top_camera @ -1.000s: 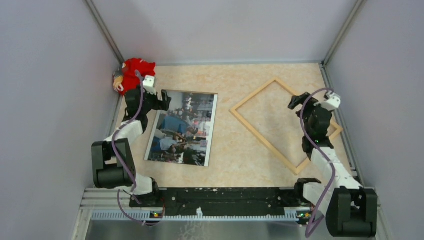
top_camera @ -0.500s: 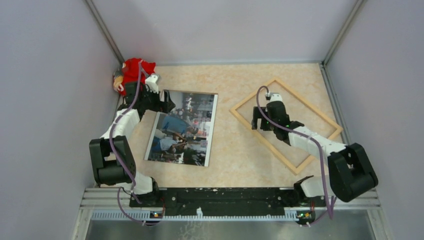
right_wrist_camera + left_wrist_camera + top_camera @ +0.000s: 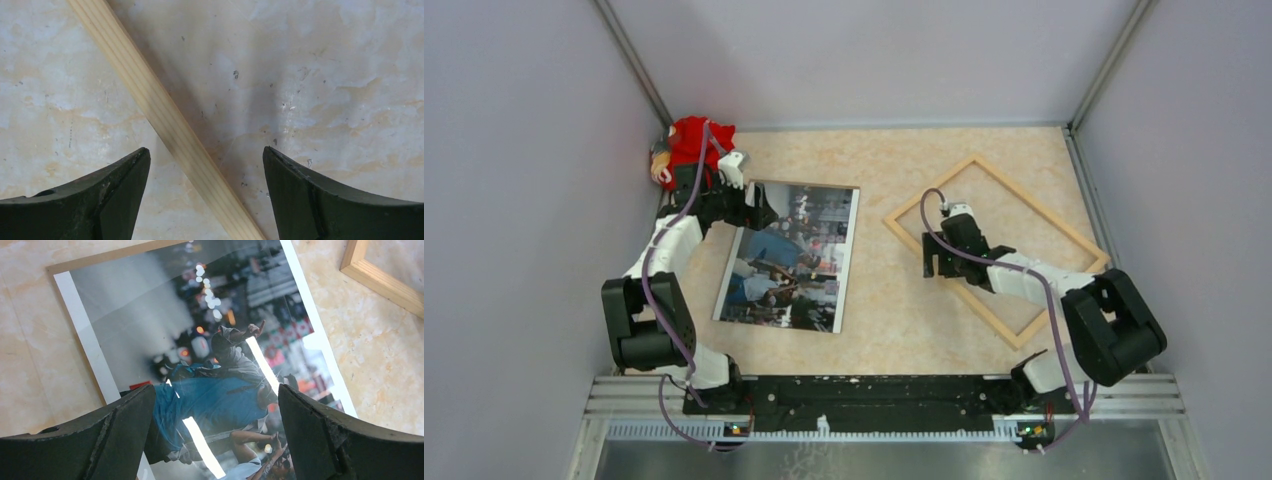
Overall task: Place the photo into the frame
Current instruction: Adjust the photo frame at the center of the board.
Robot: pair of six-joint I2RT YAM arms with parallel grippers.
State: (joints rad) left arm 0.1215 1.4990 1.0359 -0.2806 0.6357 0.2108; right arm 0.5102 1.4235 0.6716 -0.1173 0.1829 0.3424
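The photo, a crowd print in blue, white and dark tones, lies face up on the left of the table; it fills the left wrist view. My left gripper is open over the photo's far left corner, holding nothing. The light wood frame lies empty and turned at an angle on the right; one corner shows in the left wrist view. My right gripper is open, its jaws straddling the frame's near-left bar and starting to close on it.
A red plush toy sits in the far left corner by the wall. A brown board edge peeks from under the photo's edge. Grey walls close three sides; the black rail runs along the near edge.
My right arm swung from the frame's right side across to its near-left bar and lowered over it. My left gripper shifted slightly over the photo's far left corner.
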